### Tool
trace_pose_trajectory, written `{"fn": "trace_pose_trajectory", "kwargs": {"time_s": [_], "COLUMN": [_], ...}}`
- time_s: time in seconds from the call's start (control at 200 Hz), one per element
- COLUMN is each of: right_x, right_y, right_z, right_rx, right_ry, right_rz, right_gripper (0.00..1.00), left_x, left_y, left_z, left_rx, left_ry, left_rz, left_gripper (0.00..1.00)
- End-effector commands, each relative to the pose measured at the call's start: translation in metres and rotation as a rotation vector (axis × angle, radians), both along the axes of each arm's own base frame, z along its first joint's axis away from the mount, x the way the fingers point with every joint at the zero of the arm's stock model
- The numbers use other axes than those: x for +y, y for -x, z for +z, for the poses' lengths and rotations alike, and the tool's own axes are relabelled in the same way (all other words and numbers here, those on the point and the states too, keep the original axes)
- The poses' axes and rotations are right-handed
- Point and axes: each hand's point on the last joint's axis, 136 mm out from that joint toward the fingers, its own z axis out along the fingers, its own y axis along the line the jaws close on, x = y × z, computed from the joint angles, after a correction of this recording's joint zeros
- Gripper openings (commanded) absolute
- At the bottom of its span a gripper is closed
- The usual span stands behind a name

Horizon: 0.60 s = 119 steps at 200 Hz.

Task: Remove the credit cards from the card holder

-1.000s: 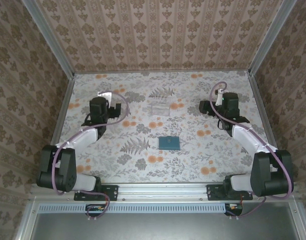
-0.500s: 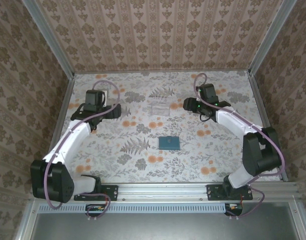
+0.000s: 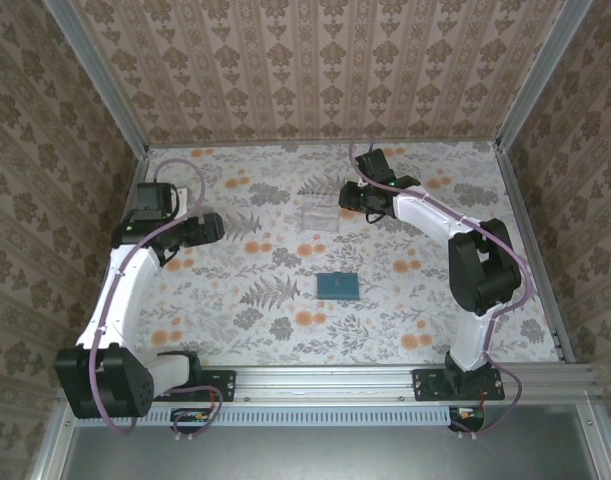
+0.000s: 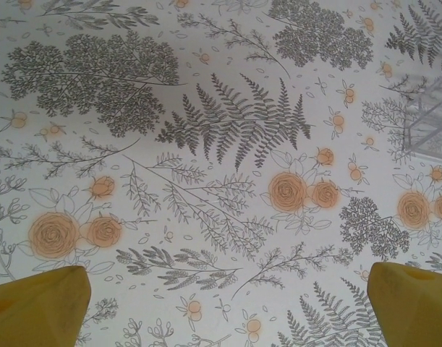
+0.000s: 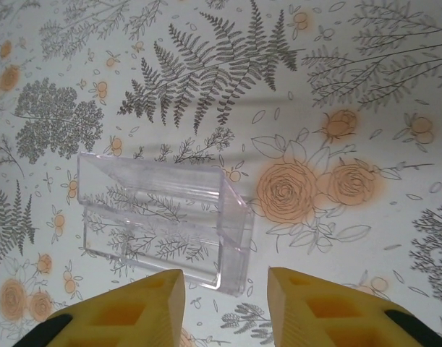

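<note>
Card holder (image 3: 338,286) closed, centre; right gripper (image 5: 222,280) half-open, empty, above far clear tray (image 5: 163,217), risks grabbing it instead; left gripper (image 4: 224,271) wide open, empty

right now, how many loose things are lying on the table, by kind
wallet, teal, closed: 1
clear tray: 1
total: 2
</note>
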Motion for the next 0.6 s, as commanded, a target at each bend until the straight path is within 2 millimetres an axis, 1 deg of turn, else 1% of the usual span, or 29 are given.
{"fn": "trace_pose_trajectory", "kwargs": {"time_s": [0.0,0.085,0.33,0.525,0.59], "right_x": [0.003,0.008,0.013,0.015,0.016], "right_y": [0.0,-0.003,-0.017,-0.026,-0.027], "right_z": [-0.015,-0.023,-0.037,-0.045,-0.048], "right_rx": [0.058,0.074,0.086,0.086,0.09], "right_ry": [0.044,0.058,0.083,0.097,0.101], "right_rz": [-0.019,-0.013,-0.023,-0.021,-0.02], "right_gripper": [0.35,0.34,0.32,0.32,0.3], "left_x": [0.004,0.01,0.011,0.011,0.012], "left_y": [0.012,0.014,0.016,0.015,0.016], "left_z": [-0.003,-0.005,-0.008,0.004,0.005], "left_rx": [0.008,0.002,0.018,-0.045,-0.051], "left_ry": [0.014,0.004,-0.003,-0.002,-0.006], "left_rz": [-0.007,0.012,0.009,0.012,0.015], "left_gripper": [1.0,1.0,1.0,1.0,1.0]}}
